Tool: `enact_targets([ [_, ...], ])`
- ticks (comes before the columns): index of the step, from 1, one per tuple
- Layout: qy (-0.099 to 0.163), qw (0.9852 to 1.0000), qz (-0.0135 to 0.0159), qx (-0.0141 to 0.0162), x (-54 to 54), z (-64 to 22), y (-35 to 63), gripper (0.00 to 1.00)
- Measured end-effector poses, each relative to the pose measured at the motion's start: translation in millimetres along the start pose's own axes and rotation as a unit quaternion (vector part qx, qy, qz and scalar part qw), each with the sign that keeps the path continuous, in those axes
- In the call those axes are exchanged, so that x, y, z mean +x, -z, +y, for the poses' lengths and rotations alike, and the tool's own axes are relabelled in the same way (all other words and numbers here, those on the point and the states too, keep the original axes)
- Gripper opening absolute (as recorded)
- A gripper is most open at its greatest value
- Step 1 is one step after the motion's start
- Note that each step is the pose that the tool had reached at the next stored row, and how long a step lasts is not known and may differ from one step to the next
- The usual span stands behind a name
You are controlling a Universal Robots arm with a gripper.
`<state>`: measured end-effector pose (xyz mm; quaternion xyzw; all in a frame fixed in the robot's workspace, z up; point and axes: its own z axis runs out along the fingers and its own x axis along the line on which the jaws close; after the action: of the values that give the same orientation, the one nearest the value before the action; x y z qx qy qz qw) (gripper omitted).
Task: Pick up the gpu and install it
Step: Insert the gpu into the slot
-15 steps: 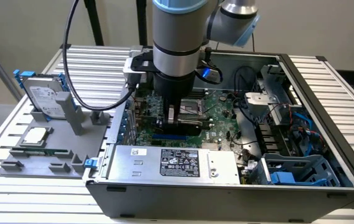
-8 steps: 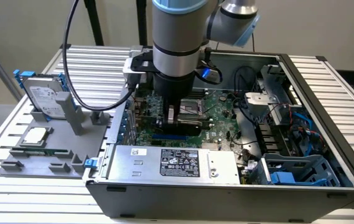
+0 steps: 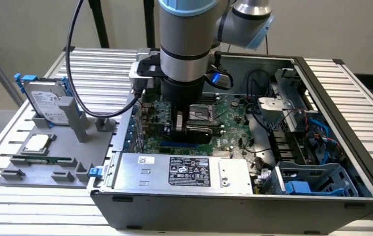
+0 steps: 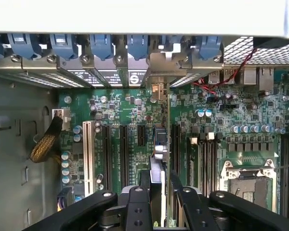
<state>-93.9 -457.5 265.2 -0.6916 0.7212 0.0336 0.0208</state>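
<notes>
GPU gripped upright inside the open computer case

At the exterior view's left, a grey tray (image 3: 104, 160) lies on the slatted table (image 3: 35, 209). A hard drive (image 3: 47, 105) stands near the tray's far left corner, a small square chip (image 3: 37, 142) sits in a holder towards its left edge, and a green memory stick (image 3: 52, 160) lies nearer its front edge.

To the right of the tray is the case (image 3: 239, 211), its top open. The robot arm (image 3: 185, 44) comes down over its left half. Its last section stands nearly vertical, with the gripper (image 4: 160, 186) pointing down between the case walls; another section (image 3: 242, 27) leans in behind, to the right. A black cable (image 3: 72, 59) loops out on the arm's left. The metal power supply (image 3: 180, 172) spans the near left corner of the case, in front of the gripper.

The jaws are closed in on the GPU (image 4: 157, 168), open only about as wide as the card is thick, one finger on each face. The card shows edge-on in the wrist view, upright over the green motherboard (image 4: 115, 108), its metal bracket (image 4: 161, 65) up by the row of blue latches (image 4: 101, 45). Whether it is seated in a slot, I cannot tell.

Farther right in the case are loose wires (image 3: 321, 130), and a blue-grey drive cage (image 3: 318, 177) fills the near right corner.
</notes>
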Motion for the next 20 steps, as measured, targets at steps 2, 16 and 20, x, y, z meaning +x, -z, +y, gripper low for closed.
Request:
enact_targets([
  [2, 0.0, 1.0, 0.0032, 0.0001, -0.1, 0.2, -0.8, 0.0],
  [16, 0.0, 1.0, 0.0076, 0.0003, -3.4, 3.1, -6.0, 0.0],
  [20, 0.0, 1.0, 0.0098, 0.0002, -3.3, 3.5, -7.8, 0.0],
])
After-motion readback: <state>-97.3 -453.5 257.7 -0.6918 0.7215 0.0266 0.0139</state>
